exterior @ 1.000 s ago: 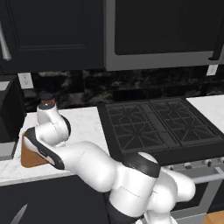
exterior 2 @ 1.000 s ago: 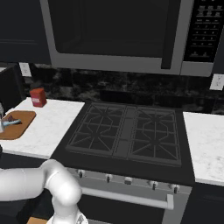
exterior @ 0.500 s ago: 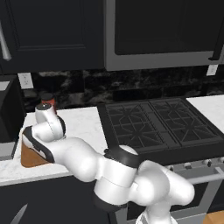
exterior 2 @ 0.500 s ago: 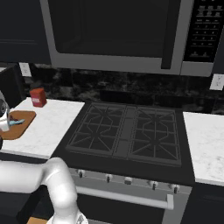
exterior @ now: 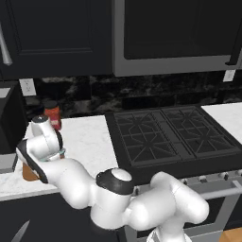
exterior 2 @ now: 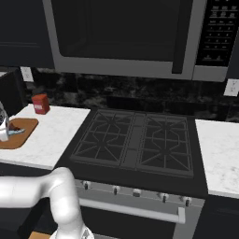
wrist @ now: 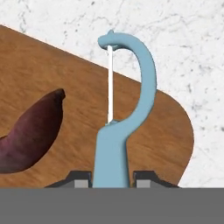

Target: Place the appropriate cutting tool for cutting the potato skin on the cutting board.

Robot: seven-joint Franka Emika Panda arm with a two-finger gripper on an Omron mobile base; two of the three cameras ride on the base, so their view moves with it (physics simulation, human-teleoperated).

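The light-blue peeler (wrist: 114,144) is gripped between the closed fingers of the tool (wrist: 111,178) and held over the cutting board (wrist: 162,131), at the far left of the white worktop (exterior 2: 51,135). The potato (wrist: 30,133) is seen lying on the board, just beside the peeler.

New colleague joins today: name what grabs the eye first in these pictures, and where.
In the hand view, the light-blue peeler stands between the gripper fingertips, over the cutting board, with the dark potato lying beside it. In both base views, the black stove dominates the middle.
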